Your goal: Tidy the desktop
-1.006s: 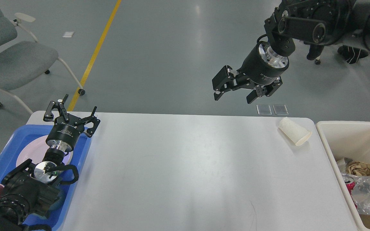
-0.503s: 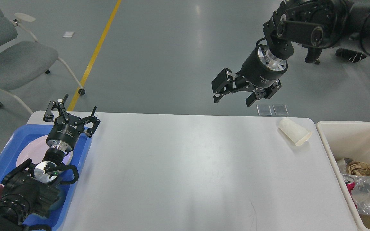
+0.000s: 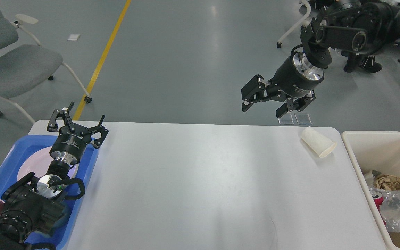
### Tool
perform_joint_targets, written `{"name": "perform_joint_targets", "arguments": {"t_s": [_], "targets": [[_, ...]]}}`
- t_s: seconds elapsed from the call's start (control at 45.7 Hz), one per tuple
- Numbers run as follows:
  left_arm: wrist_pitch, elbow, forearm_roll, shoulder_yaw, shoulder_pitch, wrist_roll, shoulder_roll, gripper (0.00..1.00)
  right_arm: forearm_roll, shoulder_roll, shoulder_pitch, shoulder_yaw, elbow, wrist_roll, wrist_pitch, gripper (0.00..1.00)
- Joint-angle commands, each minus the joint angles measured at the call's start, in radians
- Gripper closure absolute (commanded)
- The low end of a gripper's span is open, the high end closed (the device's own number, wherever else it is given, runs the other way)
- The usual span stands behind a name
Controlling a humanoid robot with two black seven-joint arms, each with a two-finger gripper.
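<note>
**Operator:** Fingers (image 3: 247,98) on my right gripper (image 3: 266,104) are spread wide, nothing between them, hanging in the air past the far edge of the tabletop (image 3: 200,184). The left gripper (image 3: 76,122) sits over the far corner of the blue tray (image 3: 3,173), fingers apart too, holding nothing.

**Spotter:** What's left on the tabletop?

**Operator:** One paper cup (image 3: 318,141), lying on its side at the far right corner, mouth facing the cream bin (image 3: 359,163). The bin is just beside it, with crumpled paper and plastic wrap inside. The rest of the surface looks bare.

**Spotter:** So the right arm takes it?

**Operator:** That's my read. The gripper is up and to the left of the cup, well apart from it. I'd bring it over the cup's middle, turn the wrist so the fingers straddle the cup across its width, then come down slowly.

**Spotter:** Risks?

**Operator:** Thin paper crushes, and a cup on its side can roll. I'd squeeze gently, avoid nudging it toward the edge, lift clear of the bin's rim, and release over the bin.
</note>
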Motion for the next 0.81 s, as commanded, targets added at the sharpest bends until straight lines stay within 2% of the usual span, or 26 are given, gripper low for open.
{"name": "perform_joint_targets", "arguments": {"t_s": [0.0,0.678,0.788], "targets": [[0.000,-0.001,0.000,-0.001,0.000,0.000,0.001,0.04,0.000,-0.004,-0.002,0.000,0.000,0.000,0.000,0.00],[0.001,-0.001,0.000,0.001,0.000,0.000,0.001,0.04,0.003,-0.018,-0.016,0.000,-0.009,0.000,-0.006,0.00],[0.000,0.001,0.000,-0.001,0.000,0.000,0.001,0.04,0.005,-0.036,-0.045,0.005,-0.046,0.000,-0.035,0.00]]}}
